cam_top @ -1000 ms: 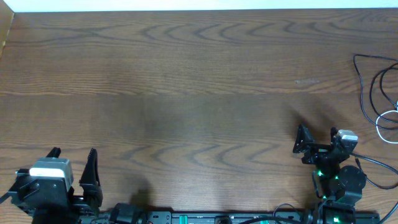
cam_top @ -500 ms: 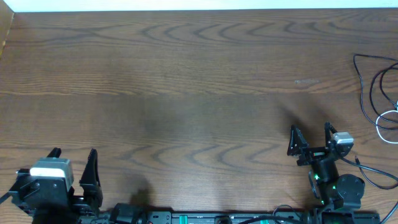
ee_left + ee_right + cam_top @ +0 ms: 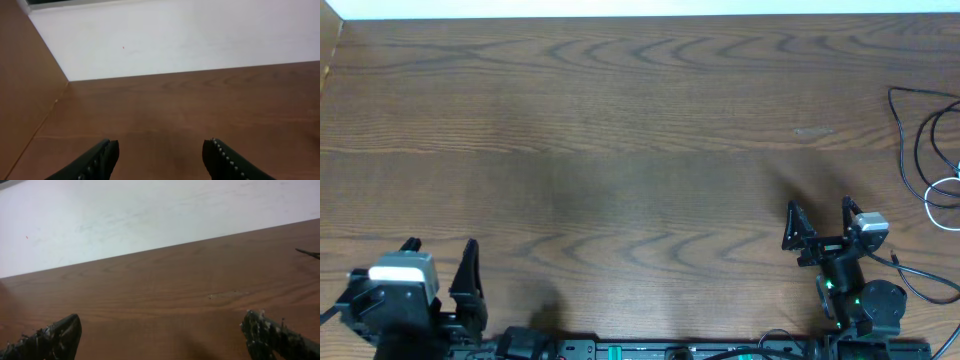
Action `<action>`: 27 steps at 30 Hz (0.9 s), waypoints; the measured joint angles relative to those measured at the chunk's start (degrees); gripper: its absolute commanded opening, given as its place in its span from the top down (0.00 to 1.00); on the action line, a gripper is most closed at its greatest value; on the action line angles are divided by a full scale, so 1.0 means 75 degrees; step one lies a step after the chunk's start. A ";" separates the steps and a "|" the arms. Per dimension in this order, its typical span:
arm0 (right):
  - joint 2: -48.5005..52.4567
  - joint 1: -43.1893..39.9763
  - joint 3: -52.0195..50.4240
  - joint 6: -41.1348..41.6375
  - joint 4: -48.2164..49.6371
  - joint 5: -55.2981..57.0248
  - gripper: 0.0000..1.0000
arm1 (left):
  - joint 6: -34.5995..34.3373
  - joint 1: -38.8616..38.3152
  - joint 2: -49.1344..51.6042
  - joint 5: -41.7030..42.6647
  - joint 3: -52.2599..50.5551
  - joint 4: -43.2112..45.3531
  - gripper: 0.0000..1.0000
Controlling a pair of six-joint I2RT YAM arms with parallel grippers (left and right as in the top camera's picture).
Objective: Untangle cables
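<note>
A thin black cable [image 3: 918, 140] loops at the far right edge of the wooden table [image 3: 620, 130], partly cut off by the frame. A white cable [image 3: 942, 192] curls just below it at the same edge. A bit of black cable end [image 3: 307, 253] shows at the right edge of the right wrist view. My right gripper [image 3: 818, 215] is open and empty at the front right, well short of the cables; it also shows in the right wrist view [image 3: 162, 332]. My left gripper [image 3: 438, 252] is open and empty at the front left [image 3: 160, 155].
A white wall or surface [image 3: 175, 35] lies beyond the table's far edge. A brown side board [image 3: 20, 75] stands at the table's left edge. The arm bases and a black rail [image 3: 670, 350] run along the front edge.
My right gripper turned and rose a little about a second ago, shifting slightly left and forward; it has held still since. The left arm and the cables have not moved.
</note>
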 measured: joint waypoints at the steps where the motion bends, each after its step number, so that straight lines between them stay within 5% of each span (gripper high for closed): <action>1: 0.0000 0.0000 0.0000 0.0000 0.0000 0.0000 0.01 | -0.0006 0.0000 -0.0015 0.0000 -0.0093 0.0026 0.41; 17: -0.0012 0.0000 0.0000 0.0000 -0.0003 0.0000 0.01 | -0.1367 0.0000 -0.0892 0.0828 -0.3934 0.2661 0.41; 19: -0.0015 0.0000 0.0000 0.0003 -0.0006 0.0000 0.01 | -0.1699 0.0000 -0.0906 0.0959 -0.4526 0.3083 0.32; 23: -0.0015 0.0000 0.0000 0.0000 -0.0003 0.0000 0.01 | -0.2136 0.0000 -0.0903 0.1189 -0.5485 0.3442 0.30; 24: -0.0015 0.0000 0.0000 0.0003 -0.0006 0.0000 0.01 | -0.2200 0.0000 -0.0903 0.1230 -0.5697 0.3445 0.02; 27: -0.0015 0.0000 0.0000 0.0003 -0.0003 0.0000 0.01 | -0.2314 0.0000 -0.0903 0.1271 -0.6073 0.3468 0.02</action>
